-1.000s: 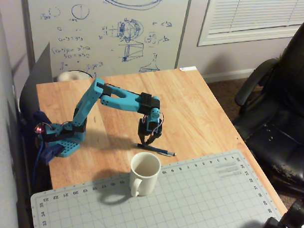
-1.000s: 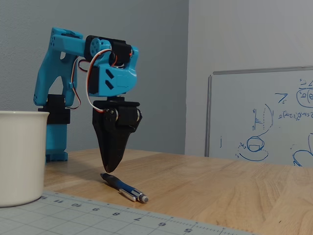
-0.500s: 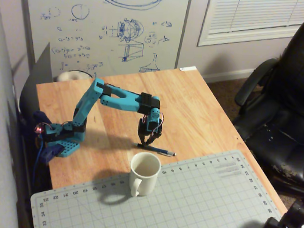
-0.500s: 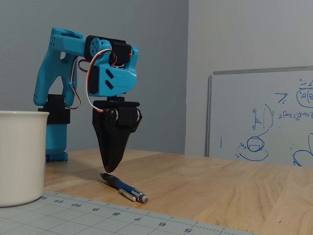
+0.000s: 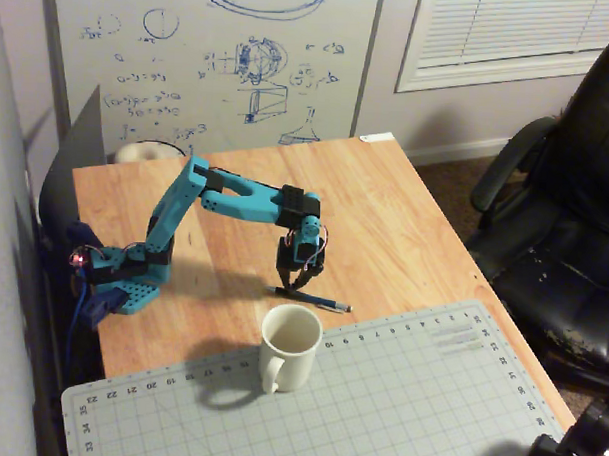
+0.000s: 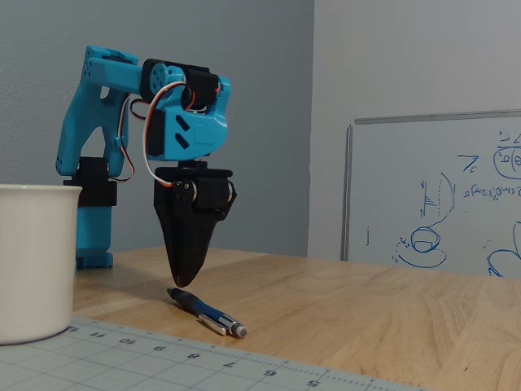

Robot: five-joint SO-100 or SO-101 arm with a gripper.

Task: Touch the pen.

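Note:
The pen [image 5: 317,301] lies flat on the wooden table [image 5: 405,222], just beyond the cutting mat's far edge; in the low fixed view the pen [image 6: 207,312] points its eraser end toward the camera. My gripper [image 5: 295,287] points straight down over the pen's writing end. Its black fingers [image 6: 187,244] meet in one pointed wedge, shut with nothing held. From the low view the gripper [image 6: 183,283] tip hangs right at that end of the pen; whether it touches I cannot tell.
A white mug [image 5: 290,348] stands on the grey cutting mat [image 5: 408,402] in front of the pen, and the mug [image 6: 32,269] fills the low view's left. The arm's blue base [image 5: 123,277] sits at the table's left. A black chair [image 5: 575,227] stands beside the table, a whiteboard [image 5: 210,55] behind it.

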